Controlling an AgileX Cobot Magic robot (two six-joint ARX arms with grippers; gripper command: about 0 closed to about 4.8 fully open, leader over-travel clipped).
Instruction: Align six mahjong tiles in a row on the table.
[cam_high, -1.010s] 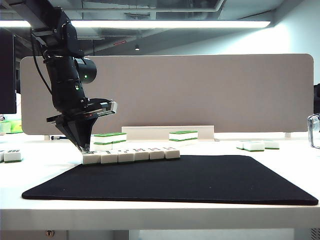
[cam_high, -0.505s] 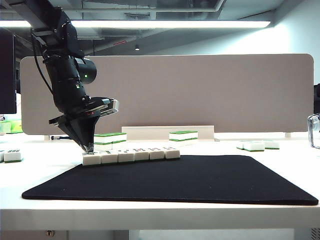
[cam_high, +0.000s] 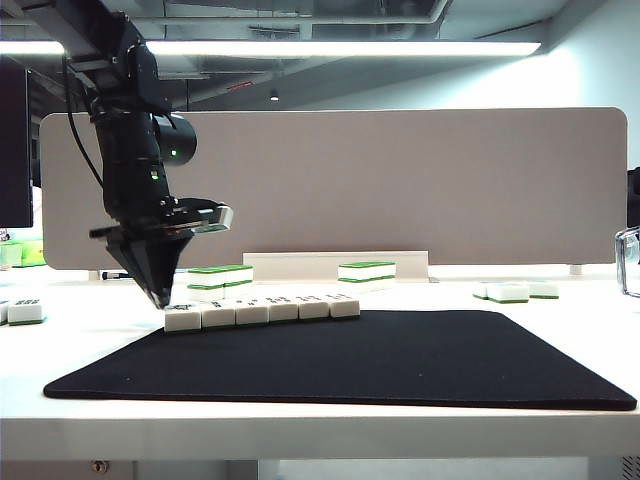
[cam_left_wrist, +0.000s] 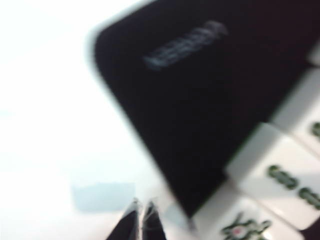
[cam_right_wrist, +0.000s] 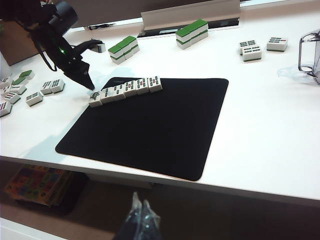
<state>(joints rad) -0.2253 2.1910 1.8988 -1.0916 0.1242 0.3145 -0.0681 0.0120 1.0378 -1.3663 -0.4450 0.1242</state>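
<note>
Table (cam_high: 560, 330) | six mahjong tiles (cam_high: 262, 311) rowed | left jaws (cam_high: 162, 298), right jaws (cam_right_wrist: 141, 220) closed

The left gripper (cam_high: 161, 298) has shifted off the six mahjong tiles (cam_high: 262, 311).

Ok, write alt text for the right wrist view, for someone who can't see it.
Six mahjong tiles lie side by side in a slanted row along the far edge of a black mat on a white table. The left end effector, shut, points down at the row's end tile. The right end effector, also shut, hangs off the table's near edge.
</note>
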